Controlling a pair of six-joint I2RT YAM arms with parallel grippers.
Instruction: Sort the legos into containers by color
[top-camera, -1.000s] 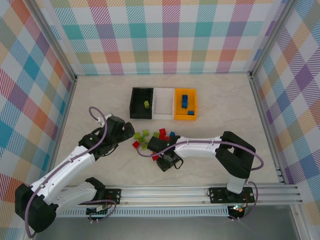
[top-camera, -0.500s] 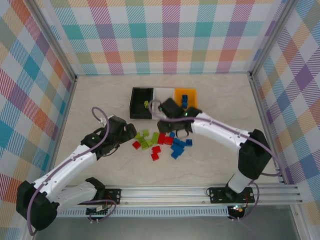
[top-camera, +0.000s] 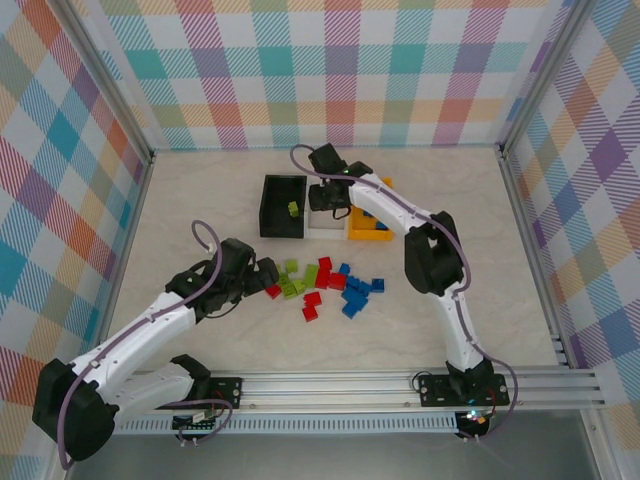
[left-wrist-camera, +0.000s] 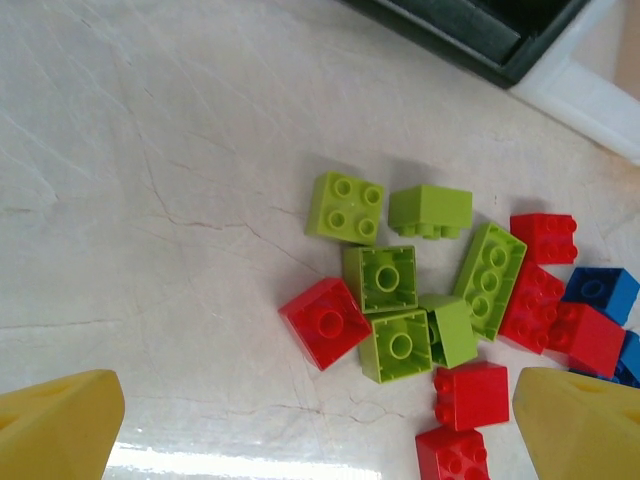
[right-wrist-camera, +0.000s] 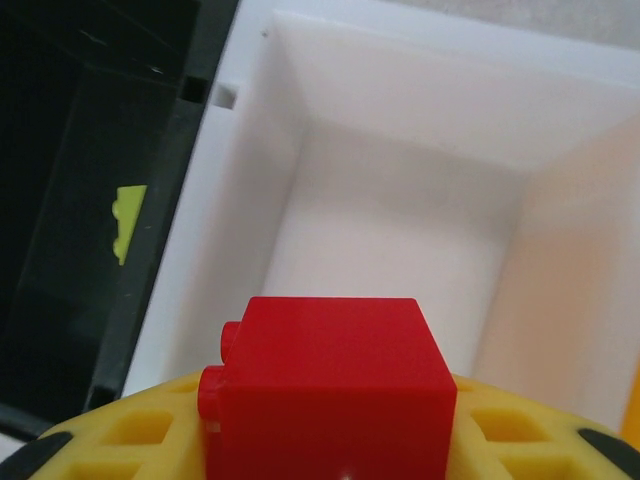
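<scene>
Left gripper (top-camera: 263, 272) is spread wide, nothing held; lime green bricks (left-wrist-camera: 385, 280) and red bricks (left-wrist-camera: 325, 322) are scattered between its fingers (left-wrist-camera: 55, 425). Right gripper (top-camera: 330, 195) is clamped on 1 red brick (right-wrist-camera: 325, 385), held above white bin (right-wrist-camera: 400, 220); black bin (right-wrist-camera: 80, 150) with 1 lime brick (right-wrist-camera: 128, 222) is seen left of those fingers.
</scene>
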